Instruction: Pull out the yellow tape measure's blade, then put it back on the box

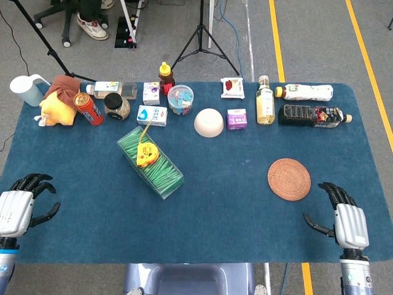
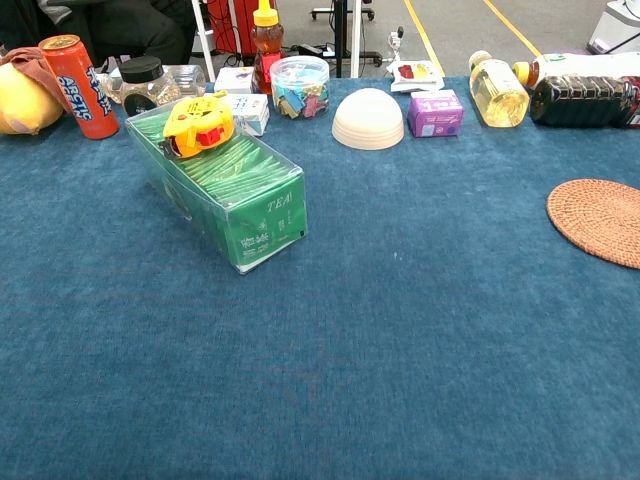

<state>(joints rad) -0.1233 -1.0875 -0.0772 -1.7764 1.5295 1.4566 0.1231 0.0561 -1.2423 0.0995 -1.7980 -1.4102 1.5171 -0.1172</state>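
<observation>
yellow tape measure (image 1: 147, 154) rests atop the green tea box (image 1: 151, 161), whose long axis runs 10 to 4 o'clock; empty left hand (image 1: 17, 209), fingers loosely spread, lies nearer, tape at its 2 o'clock; right hand (image 1: 345, 219) likewise empty.
</observation>
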